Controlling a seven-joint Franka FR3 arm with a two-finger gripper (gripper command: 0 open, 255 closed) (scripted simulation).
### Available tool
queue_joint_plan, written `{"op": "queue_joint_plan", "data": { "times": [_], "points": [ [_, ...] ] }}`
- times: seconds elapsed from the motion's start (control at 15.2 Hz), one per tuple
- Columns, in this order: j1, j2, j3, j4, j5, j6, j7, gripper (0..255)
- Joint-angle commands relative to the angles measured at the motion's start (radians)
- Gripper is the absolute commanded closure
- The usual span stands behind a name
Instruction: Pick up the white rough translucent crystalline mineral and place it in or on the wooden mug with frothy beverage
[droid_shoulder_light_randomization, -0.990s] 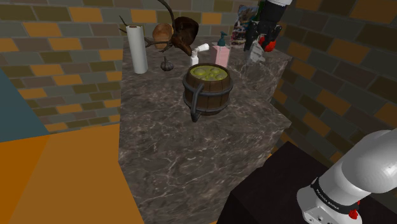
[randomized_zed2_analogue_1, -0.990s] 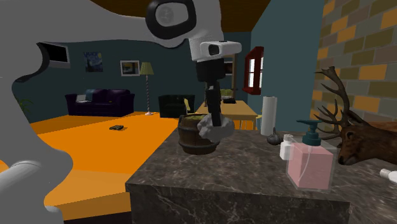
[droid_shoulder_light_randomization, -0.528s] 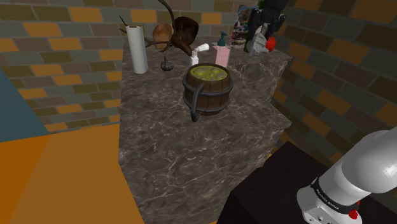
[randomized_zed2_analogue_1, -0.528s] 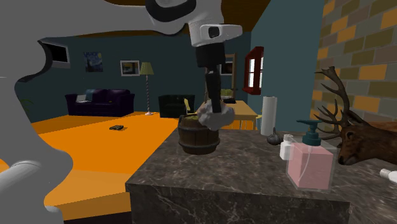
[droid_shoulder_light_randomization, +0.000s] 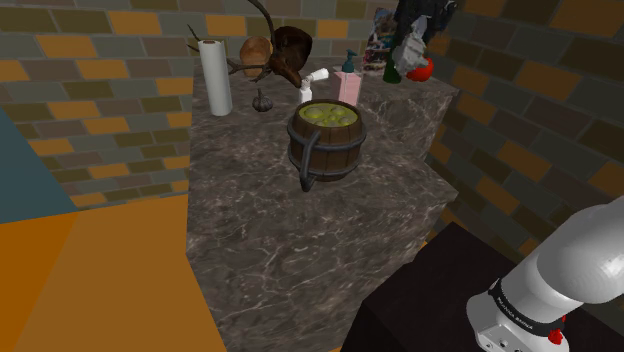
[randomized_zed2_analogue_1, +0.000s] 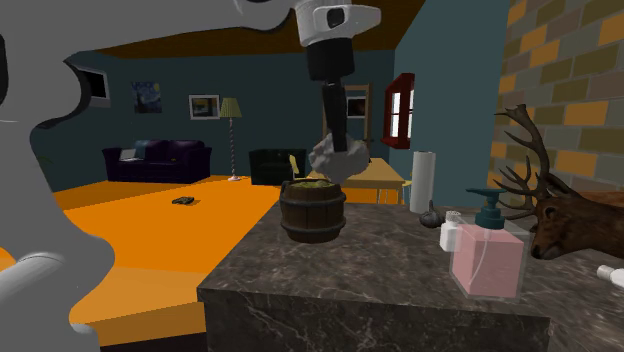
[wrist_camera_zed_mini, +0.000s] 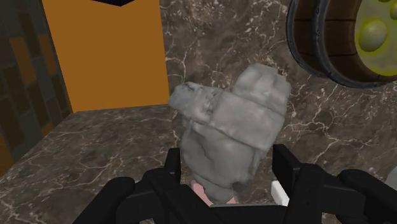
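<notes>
Stone, grey and rough-faced, sits clamped between the two black fingers of the gripper (wrist_camera_zed_mini: 228, 164); this mineral (wrist_camera_zed_mini: 232, 130) bulges out well past the fingertips, with one finger pressed to each of its flanks, so the jaws stand about as wide as the lump itself. In the shoulder view the gripper (droid_shoulder_light_randomization: 412, 38) hangs high over the far corner of the dark marble counter (droid_shoulder_light_randomization: 280, 230), and the mineral (droid_shoulder_light_randomization: 408, 48) juts from its lower end, clear of the surface, up and to the right of the wooden mug (droid_shoulder_light_randomization: 330, 152). That mug is barrel-shaped, with dark hoops, a handle on its near side and yellow-green froth inside. From the second exterior view the gripper (randomized_zed2_analogue_1: 336, 142) points nearly straight down, and the mineral (randomized_zed2_analogue_1: 335, 158) hangs just above the rim of the mug (randomized_zed2_analogue_1: 313, 214), not touching it. The wrist view shows bare counter (wrist_camera_zed_mini: 114, 146) behind the stone, with the mug (wrist_camera_zed_mini: 312, 48) off to one side of it rather than directly beneath. A white paper roll (droid_shoulder_light_randomization: 214, 78), a pink soap dispenser (droid_shoulder_light_randomization: 347, 86) and a mounted deer head (randomized_zed2_analogue_1: 565, 218) stand along the counter's far edge by the brick wall.
</notes>
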Motion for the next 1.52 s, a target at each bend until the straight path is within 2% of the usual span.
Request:
{"op": "queue_joint_plan", "data": {
  "times": [0.0, 0.2, 0.92, 1.45],
  "points": [
    [-0.001, 0.02, -0.001, 0.052, 0.0, -0.032, -0.001, 255],
    [-0.001, 0.042, -0.001, 0.115, -0.001, -0.073, 0.002, 255],
    [0.109, 0.081, 0.177, 0.203, -0.026, -0.113, 0.286, 255],
    [0.21, 0.218, 0.316, 0.395, -0.096, -0.176, 0.508, 255]
  ]
}}
